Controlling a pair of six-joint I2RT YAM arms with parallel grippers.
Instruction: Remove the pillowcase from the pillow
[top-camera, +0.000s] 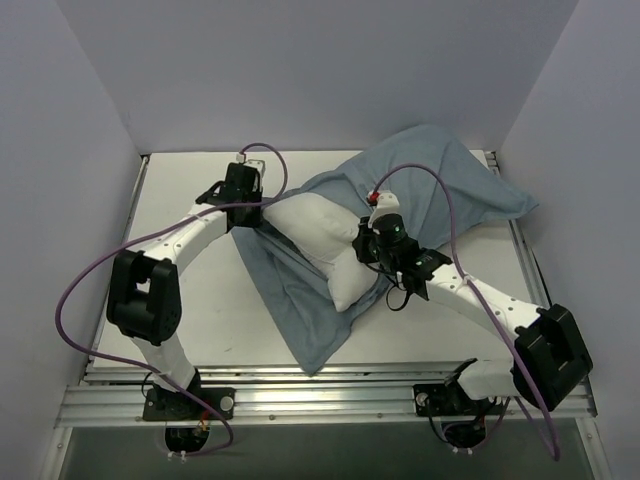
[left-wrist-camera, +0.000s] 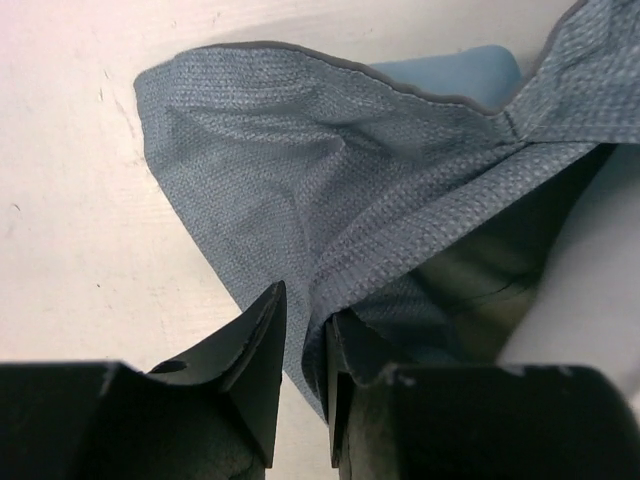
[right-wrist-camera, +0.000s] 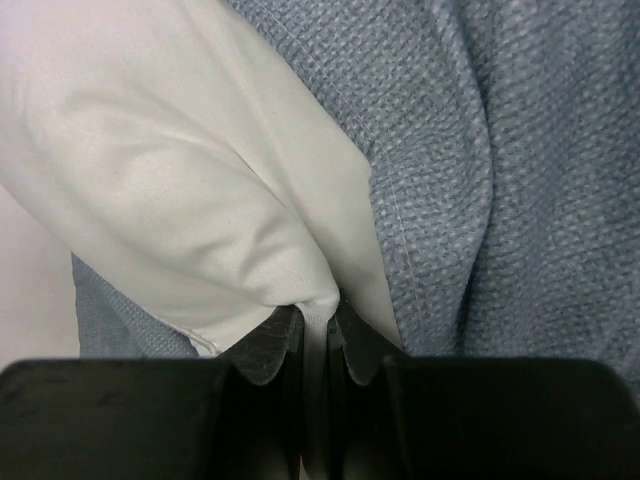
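The blue-grey pillowcase (top-camera: 445, 185) lies crumpled across the middle and far right of the table, partly under the white pillow (top-camera: 318, 238). The pillow lies diagonally on top, bare for most of its length. My left gripper (top-camera: 260, 213) is at the pillow's far left end. In the left wrist view, my left gripper (left-wrist-camera: 305, 312) is partly open around a fold of pillowcase (left-wrist-camera: 300, 150) edge. My right gripper (top-camera: 360, 245) sits at the pillow's right side. In the right wrist view, my right gripper (right-wrist-camera: 318, 315) is shut on a pinch of the pillow (right-wrist-camera: 170, 170), with pillowcase (right-wrist-camera: 500, 150) cloth beside it.
The white table (top-camera: 190, 200) is walled by pale panels on the left, back and right. An aluminium rail (top-camera: 300, 400) runs along the near edge by the arm bases. Purple cables loop above both arms.
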